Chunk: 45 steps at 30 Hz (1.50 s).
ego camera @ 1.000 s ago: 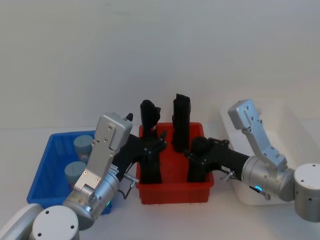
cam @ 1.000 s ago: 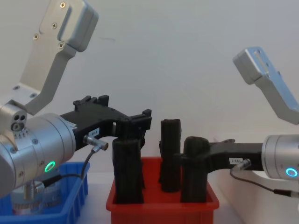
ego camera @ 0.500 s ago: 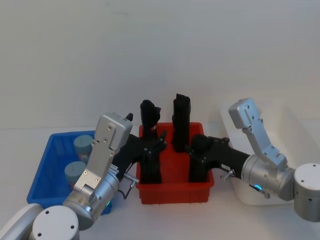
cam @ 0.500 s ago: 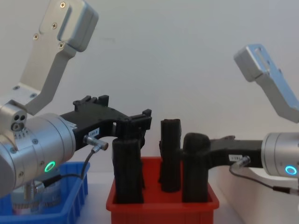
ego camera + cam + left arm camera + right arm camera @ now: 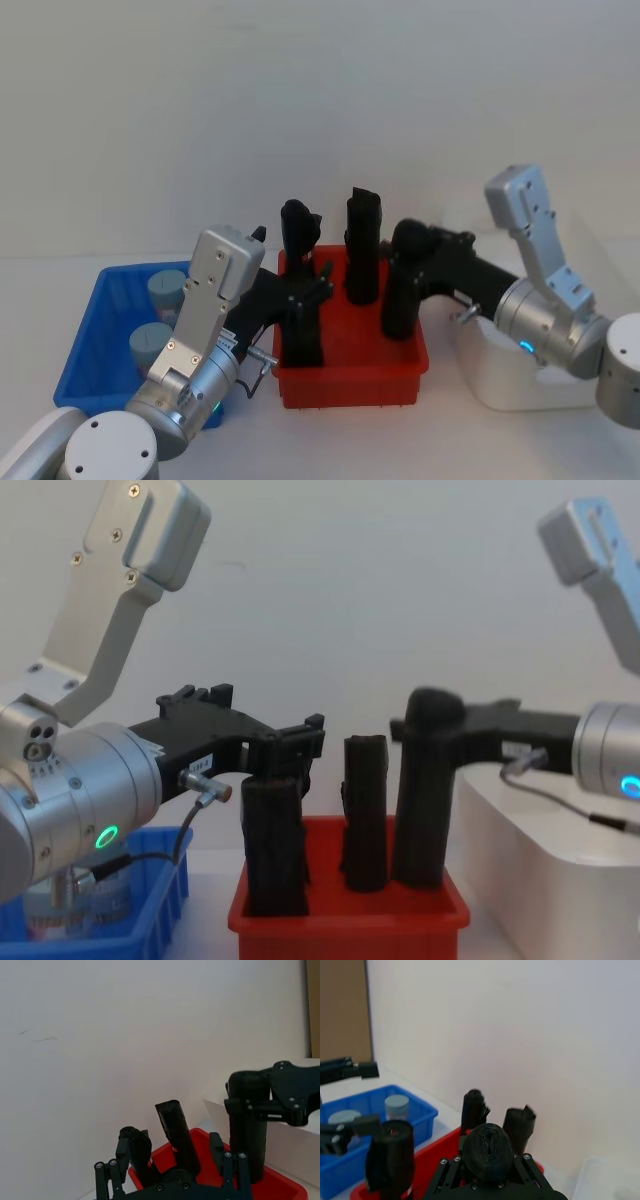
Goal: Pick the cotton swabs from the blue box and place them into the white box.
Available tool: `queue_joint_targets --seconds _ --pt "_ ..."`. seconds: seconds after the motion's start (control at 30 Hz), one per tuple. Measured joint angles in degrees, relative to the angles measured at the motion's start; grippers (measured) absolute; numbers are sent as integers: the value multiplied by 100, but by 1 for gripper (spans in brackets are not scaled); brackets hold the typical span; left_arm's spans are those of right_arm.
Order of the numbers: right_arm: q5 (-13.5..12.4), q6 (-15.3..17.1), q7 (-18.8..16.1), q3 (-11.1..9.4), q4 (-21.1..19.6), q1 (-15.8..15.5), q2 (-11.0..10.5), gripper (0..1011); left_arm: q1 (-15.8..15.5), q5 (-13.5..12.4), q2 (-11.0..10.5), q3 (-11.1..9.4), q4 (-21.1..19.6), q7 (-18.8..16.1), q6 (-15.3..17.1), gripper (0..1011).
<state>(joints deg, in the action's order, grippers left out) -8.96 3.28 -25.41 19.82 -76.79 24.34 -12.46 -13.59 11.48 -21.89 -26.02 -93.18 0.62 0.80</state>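
1. Right tool (image 5: 412, 243) clenched on tall black roll (image 5: 402, 300), upright over red plastic bin (image 5: 350, 385).
2. Left tool (image 5: 308, 290) released, above second black roll (image 5: 300, 340).
3. 2 pale-lidded cotton swab tubs (image 5: 167, 288) in blue plastic box (image 5: 95, 330); white plastic box (image 5: 510, 385) at rt.

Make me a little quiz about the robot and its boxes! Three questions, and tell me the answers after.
1. Count: how many tubs of cotton swabs sit in the blue box?
2. True or false: the right gripper is shut on a black roll.
3. Pick one: the open left gripper hovers over A the blue box, B the red bin, C a yellow bin.
Key: 1 two; 2 true; 3 B.
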Motion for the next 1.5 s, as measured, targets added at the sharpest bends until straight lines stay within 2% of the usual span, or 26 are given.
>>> queue_joint_targets --seconds 0.47,0.73,0.83,1.07,1.3,1.5 --pt "-28 -649 654 -239 -451 -11 -155 346 0 0 0 0 0 0 0 1004" --pt "89 -954 1145 -379 -565 -30 -246 346 0 0 0 0 0 0 0 1004" --pt "188 -1069 1428 -441 -565 -48 -288 346 0 0 0 0 0 0 0 1004" --pt "360 -1170 1890 -506 -371 -92 -318 346 0 0 0 0 0 0 0 1004" --pt "447 -1128 2152 -514 -52 -94 -278 347 0 0 0 0 0 0 0 1004" --pt "464 -1041 2235 -475 295 -28 -193 346 0 0 0 0 0 0 0 1004"
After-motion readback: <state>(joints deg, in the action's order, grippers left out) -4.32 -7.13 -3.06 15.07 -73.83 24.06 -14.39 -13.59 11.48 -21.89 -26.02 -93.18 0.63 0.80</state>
